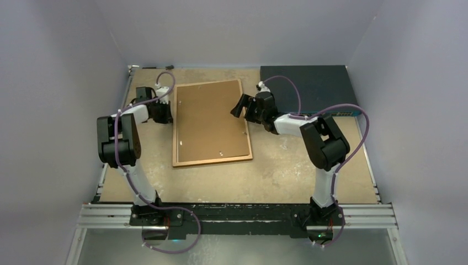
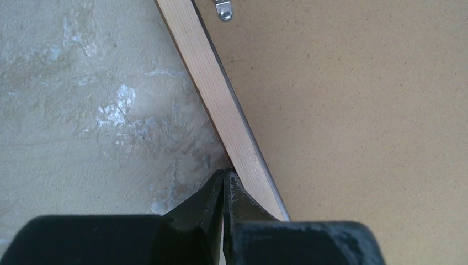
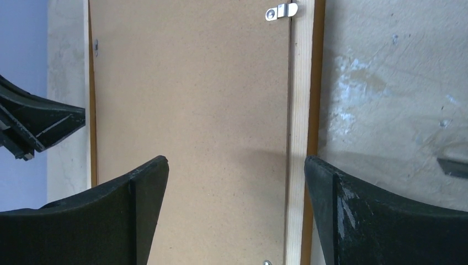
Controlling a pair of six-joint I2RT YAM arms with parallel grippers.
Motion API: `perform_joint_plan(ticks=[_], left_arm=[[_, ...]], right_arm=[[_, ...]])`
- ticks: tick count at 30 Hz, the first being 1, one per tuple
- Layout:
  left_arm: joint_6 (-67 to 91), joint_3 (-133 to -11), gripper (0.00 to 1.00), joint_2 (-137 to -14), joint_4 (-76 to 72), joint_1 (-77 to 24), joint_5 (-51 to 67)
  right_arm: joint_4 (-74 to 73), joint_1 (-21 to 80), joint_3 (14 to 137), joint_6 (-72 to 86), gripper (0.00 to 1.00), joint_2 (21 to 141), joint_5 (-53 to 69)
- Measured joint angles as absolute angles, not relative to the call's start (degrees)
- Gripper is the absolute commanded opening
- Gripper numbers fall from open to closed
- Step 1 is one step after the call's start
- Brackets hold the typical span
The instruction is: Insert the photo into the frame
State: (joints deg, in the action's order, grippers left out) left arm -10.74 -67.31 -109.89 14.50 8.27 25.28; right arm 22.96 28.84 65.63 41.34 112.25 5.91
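A large, thin-edged, orange-brown wooden picture frame (image 1: 212, 161) lies flat on the mottled beige table (image 1: 276, 171), roughly at its centre and between the two arms. It is face down. A plain brown fibreboard backing board (image 1: 209, 121) fills its opening, and small silver metal turn clips (image 3: 280, 11) sit along the pale inner rim.

The left gripper (image 2: 225, 178) is at the frame's left side with its jaws clenched together and nothing between them. Its black tips rest right against the outer edge of the pale wood rim, low over the table. Whether they press on the rim cannot be told.

The right gripper (image 3: 234, 165) is at the frame's right side with its jaws released and spread wide, holding nothing. In the wrist view one finger (image 3: 138, 190) lies over the backing board and the other over bare table, so the two straddle the right rim. Whether they touch it is unclear.

A flat dark blue rectangular box (image 1: 309, 88) sits at the far right corner of the table, apart from the frame.
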Motion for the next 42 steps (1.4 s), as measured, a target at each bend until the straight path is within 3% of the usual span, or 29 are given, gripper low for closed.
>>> perform_joint_plan(ticks=[16, 26, 34, 42], left_arm=[[-22.33, -58.06, 0.0, -100.73, 22.59, 8.56, 25.1], [-24.71, -56.77, 0.0, -98.74, 28.56, 9.82, 25.8], [-24.82, -56.88, 0.0, -98.78, 30.72, 10.7, 26.65], [-25.19, -56.82, 0.0, -98.78, 30.98, 10.87, 26.87]], right_arm=[[27.83, 33.39, 47.79, 46.72, 0.94, 99.94, 6.85], [15.18, 34.72, 53.43, 41.54, 0.93, 99.18, 4.6], [13.76, 33.69, 64.36, 35.64, 0.83, 100.62, 0.45], [13.72, 34.39, 50.98, 37.08, 0.72, 94.08, 3.16]])
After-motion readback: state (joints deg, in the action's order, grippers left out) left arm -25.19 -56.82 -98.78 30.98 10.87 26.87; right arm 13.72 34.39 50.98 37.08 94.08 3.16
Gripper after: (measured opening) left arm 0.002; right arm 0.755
